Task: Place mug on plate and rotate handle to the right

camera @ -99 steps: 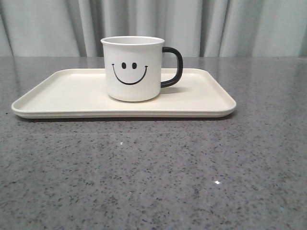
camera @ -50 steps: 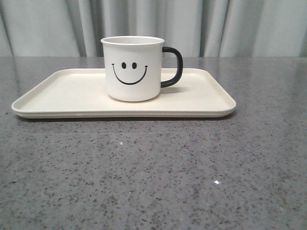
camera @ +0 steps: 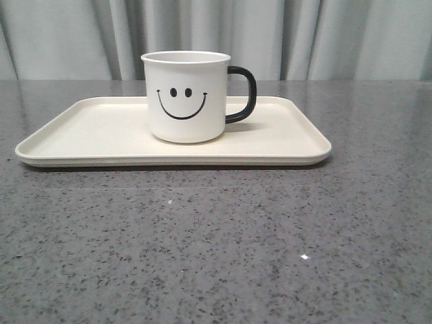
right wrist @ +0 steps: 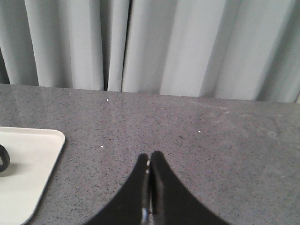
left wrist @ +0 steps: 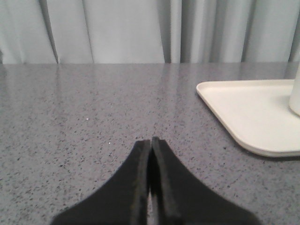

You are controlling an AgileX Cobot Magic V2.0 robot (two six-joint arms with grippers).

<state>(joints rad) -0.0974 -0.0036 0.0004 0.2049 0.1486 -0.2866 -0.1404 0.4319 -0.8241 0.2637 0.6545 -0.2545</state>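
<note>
The mug (camera: pixel 185 96) is set upright on the plate (camera: pixel 81 135), its handle (camera: pixel 243 94) turned rightward. The plate is placed to the right of the left gripper (left wrist: pixel 150 143) and to the left of the right gripper (right wrist: pixel 149 157).

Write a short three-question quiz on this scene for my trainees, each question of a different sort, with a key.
1. True or false: the mug stands upright on the plate.
2. In the front view, the handle points to the: A) left B) right C) camera.
3. Fill in: the left gripper and the right gripper are both ____, holding nothing.

Key: 1 true; 2 B; 3 shut.
</note>
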